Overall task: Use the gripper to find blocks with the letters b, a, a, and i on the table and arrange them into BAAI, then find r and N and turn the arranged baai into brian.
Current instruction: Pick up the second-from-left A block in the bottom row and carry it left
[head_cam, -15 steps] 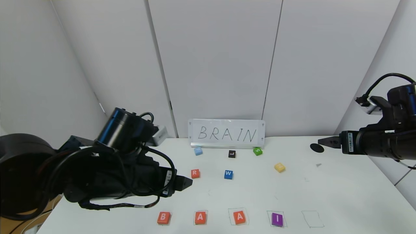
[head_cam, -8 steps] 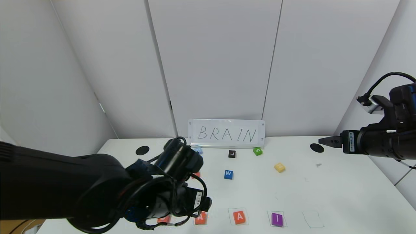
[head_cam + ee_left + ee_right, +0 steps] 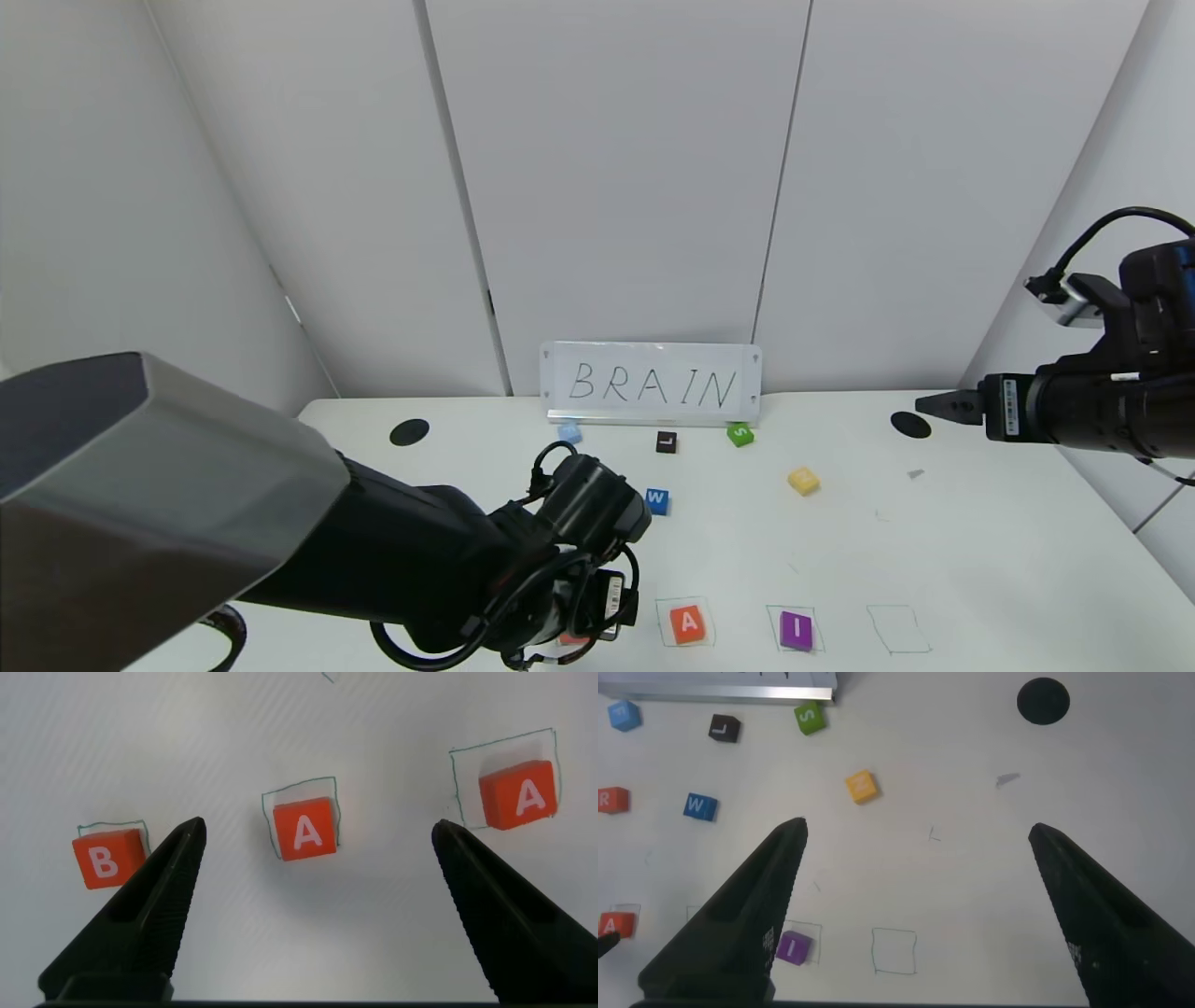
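Left gripper: mine, over the near edge of the table, fingers spread wide, nothing held; the first A lies centred between them

Right gripper: parked high over the far right corner, fingers apart, empty

Row at near edge: B, first A, second A, I, each in or near a drawn square; one more square at the right end is bare

R: left of the blue W block, mid-table; hidden by my left arm in the head view

N: yellow, right of W, letter too faint to read

Sign: reads BRAIN, against the far edge

Step in hand (judged): lifting the first A out of its square to make room for R

Doing it well: descend straight, keep the block centred, fingers parallel to its sides, close only once the tips are low beside it, and stay clear of B and the second A
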`<act>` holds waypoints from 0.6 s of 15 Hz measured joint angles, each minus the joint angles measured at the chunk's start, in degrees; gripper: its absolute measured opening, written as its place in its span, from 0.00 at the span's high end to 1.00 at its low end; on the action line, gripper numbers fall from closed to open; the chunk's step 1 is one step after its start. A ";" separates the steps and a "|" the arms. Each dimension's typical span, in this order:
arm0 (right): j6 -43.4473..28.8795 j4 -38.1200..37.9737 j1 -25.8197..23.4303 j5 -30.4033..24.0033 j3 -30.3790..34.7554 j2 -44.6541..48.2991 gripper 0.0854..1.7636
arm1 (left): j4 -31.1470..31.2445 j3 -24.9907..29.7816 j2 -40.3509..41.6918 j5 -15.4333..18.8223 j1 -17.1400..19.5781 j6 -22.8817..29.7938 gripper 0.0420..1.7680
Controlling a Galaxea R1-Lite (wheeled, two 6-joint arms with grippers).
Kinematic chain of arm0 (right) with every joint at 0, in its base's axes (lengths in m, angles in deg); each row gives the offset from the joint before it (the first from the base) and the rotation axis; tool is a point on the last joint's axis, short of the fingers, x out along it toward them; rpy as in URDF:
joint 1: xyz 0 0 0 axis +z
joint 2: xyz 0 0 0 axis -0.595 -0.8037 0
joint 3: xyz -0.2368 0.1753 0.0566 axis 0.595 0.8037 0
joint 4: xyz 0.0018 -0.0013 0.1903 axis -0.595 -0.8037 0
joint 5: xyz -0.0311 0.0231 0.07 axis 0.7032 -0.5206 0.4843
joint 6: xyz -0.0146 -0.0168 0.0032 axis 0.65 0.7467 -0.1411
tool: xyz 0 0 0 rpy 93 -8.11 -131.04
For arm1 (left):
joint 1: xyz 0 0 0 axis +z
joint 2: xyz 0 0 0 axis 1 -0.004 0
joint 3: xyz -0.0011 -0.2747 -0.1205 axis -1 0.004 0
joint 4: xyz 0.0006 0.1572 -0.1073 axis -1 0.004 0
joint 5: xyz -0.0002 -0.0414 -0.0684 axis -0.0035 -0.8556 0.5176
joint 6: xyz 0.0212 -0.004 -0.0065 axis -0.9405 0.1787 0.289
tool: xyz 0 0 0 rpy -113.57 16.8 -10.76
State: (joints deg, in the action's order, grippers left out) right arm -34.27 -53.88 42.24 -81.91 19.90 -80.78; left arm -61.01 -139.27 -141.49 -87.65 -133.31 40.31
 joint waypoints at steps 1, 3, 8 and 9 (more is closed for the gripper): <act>-0.02 0.00 -0.06 0.00 -0.02 -0.05 0.03 | 0.02 -0.22 -1.05 -1.34 0.11 0.35 0.03; -0.02 0.02 -0.13 0.00 -0.06 -0.16 0.03 | 0.02 -0.41 -2.60 -1.95 0.44 1.08 0.03; -0.02 0.00 -0.06 -0.02 -0.05 -0.30 0.03 | -1.23 -0.80 -5.28 -1.29 0.88 2.22 0.03; -0.02 0.02 -0.09 0.00 -0.05 -0.33 0.03 | -1.27 -0.89 -5.57 -1.27 0.91 2.33 0.03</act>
State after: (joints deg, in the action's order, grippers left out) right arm -34.30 -53.86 42.16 -81.91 19.85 -81.11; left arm -62.28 -140.16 -147.06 -88.92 -132.40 42.64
